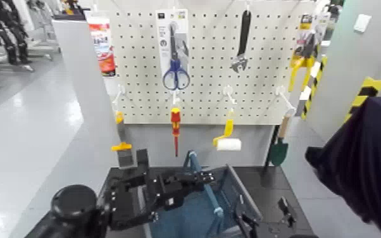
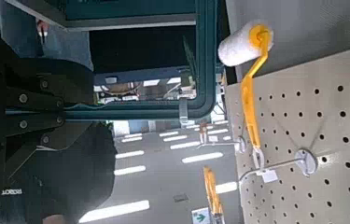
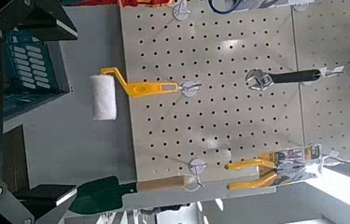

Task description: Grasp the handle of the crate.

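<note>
Left end effector (image 1: 200, 179): fingers closed around the upright handle (image 1: 199, 180) of the crate (image 1: 240, 193), ready for lifting; right end effector (image 1: 262, 218): idle beside crate, fingers open.

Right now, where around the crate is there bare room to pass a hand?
Bare dark tabletop lies between the crate and the green trowel. The crate's left side is crowded: the left gripper is at the handle. The right gripper crowds the near corner.
</note>
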Robot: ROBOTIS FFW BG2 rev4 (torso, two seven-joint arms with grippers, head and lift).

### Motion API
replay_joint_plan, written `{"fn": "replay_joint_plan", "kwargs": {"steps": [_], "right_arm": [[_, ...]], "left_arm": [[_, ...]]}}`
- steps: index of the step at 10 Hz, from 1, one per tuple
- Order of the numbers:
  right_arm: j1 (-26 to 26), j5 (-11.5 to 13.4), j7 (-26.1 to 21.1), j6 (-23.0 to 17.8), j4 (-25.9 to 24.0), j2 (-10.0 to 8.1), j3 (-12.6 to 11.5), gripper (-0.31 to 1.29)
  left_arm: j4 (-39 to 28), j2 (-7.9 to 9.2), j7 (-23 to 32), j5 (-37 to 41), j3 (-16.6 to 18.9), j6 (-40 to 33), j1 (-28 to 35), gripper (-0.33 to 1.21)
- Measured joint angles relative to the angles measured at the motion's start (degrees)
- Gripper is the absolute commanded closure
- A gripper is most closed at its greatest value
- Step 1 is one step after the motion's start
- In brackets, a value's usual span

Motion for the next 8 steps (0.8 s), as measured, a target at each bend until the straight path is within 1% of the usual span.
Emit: {"fn": "replay_joint_plan", "kwargs": {"steps": [2,4,5,7,8], "right_arm": [[0.1,0.1,-0.1,0.3,0.0,0.04,-0.1,0.14],[0.1,0.3,-0.1,0.7,-0.2,-0.03,-0.1,0.14],[0.1,0.5,-0.1,0.8,-0.2,-0.04,-0.1,0.14],[0.0,0.7,-0.1,1.2,-0.2,0.00,-0.1,0.14],[0.1,0.7,-0.1,1.5,-0.3,0.03,-0.1,0.14]], "left_arm": [[-4.3,1.59,2.5,3.2,-0.3,0.3,2.5,1.18],[-8.5,4.19,5.3,6.5,-1.1,0.7,4.5,1.18],[-10.3,4.97,5.8,7.8,-1.3,0.6,5.3,1.18],[-13.3,5.66,7.2,9.2,-1.4,0.8,6.1,1.18],[-14.4,6.30,8.3,10.0,-1.5,1.3,6.4,1.18]]}}
